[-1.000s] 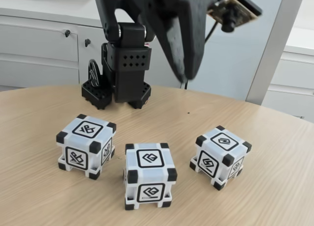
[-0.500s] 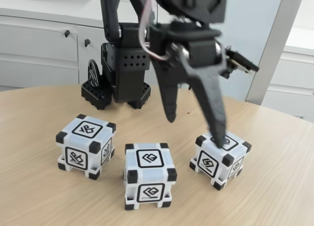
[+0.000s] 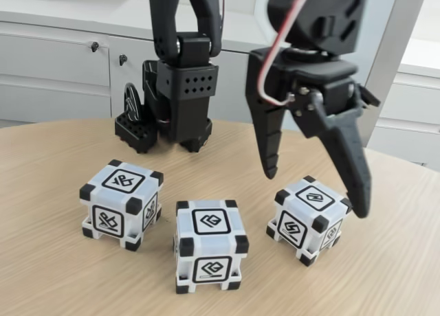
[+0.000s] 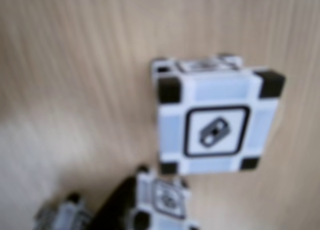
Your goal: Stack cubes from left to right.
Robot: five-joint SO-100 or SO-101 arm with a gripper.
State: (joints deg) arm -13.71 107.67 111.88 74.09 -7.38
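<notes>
Fixed view: we see the arm bent downward over the desk (image 3: 62, 275), its gripper (image 3: 315, 191) spread wide, fingers pointing down and straddling the right cube (image 3: 307, 218) without touching it. Left of that cube stand the middle cube (image 3: 210, 244) and, farther left, the left cube (image 3: 120, 202).

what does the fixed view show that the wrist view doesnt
Fixed view alone: the arm's base, the cabinets behind the table, and the open tool with one finger on each side of the right cube. Wrist view alone: one cube seen from straight above, blurred. Both: three cubes apart on the wooden table, none stacked.
</notes>
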